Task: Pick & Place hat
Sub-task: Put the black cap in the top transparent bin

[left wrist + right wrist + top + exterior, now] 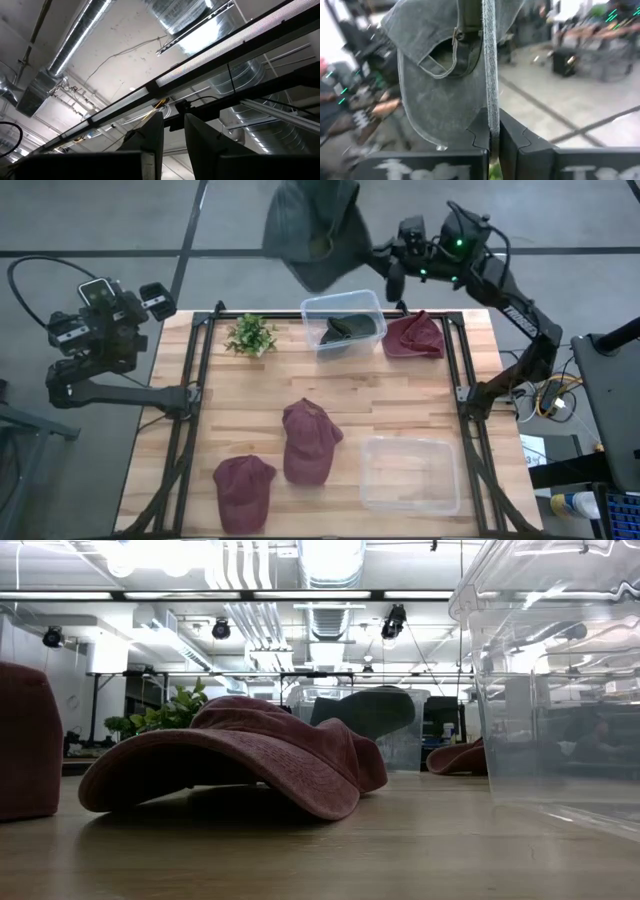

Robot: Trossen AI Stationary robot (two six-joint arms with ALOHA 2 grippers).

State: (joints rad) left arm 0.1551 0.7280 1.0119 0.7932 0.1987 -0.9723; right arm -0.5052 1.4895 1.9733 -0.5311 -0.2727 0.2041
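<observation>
The right tool (pixel 392 268) pinches a grey hat (pixel 315 228) at the frame's top centre, above the clear bin (pixel 345 322) just below it. The left tool (pixel 172 135), narrowly parted, waits far left.

I count five hats: three maroon ones on the table, namely one at the near left (pixel 244 490), one beside it toward the middle (pixel 308 440) and one at the far right edge (pixel 414 335), plus a dark green one lying in the far clear bin (pixel 343 321) and a grey hat (pixel 315 225) pinched in the right gripper (pixel 383 262) above the table's far side. Clear plastic bins, I make two: the far one and a second at the near right (pixel 411 474). One small green plant (pixel 251 335), and two arms, the left gripper (pixel 150 300) being off the table's far left corner.
</observation>
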